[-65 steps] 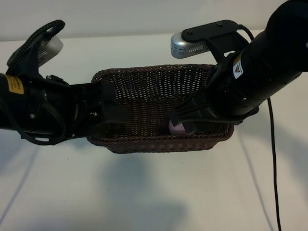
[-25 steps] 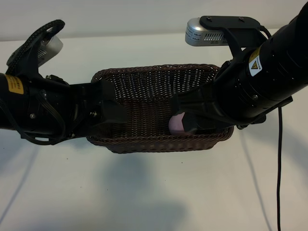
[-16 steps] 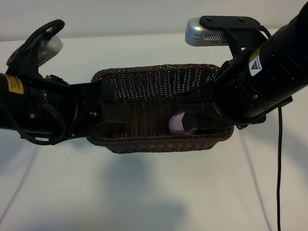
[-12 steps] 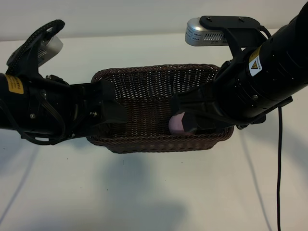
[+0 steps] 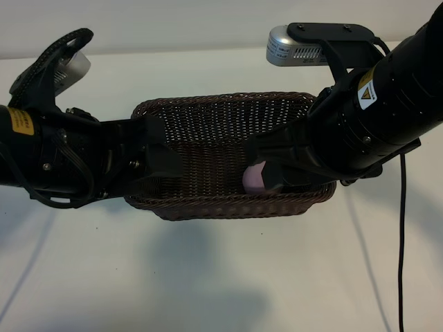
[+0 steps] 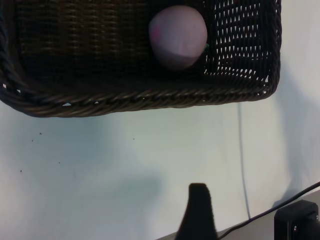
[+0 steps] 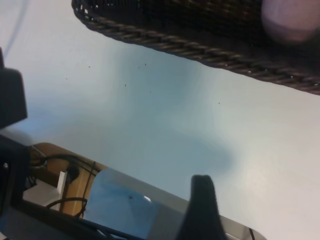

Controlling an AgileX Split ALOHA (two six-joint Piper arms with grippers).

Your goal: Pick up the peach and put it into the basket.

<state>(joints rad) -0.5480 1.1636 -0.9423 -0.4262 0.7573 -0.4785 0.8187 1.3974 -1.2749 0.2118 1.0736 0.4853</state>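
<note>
Since the earliest frame the right arm has swung and lifted slightly; both pincers now hang released. Resting free, the peach [image 5: 255,178] lies inside the basket [image 5: 208,111], near its right end. The right pincer [image 5: 271,166] hangs well above the rim.

A dark brown basket [image 5: 228,207] of rough woven wicker with a braided rim is shown on a smooth, matt white table [image 5: 208,277], holding a peach [image 6: 178,36] of soft, matt pink skin, flanked by matt black arm housings.
</note>
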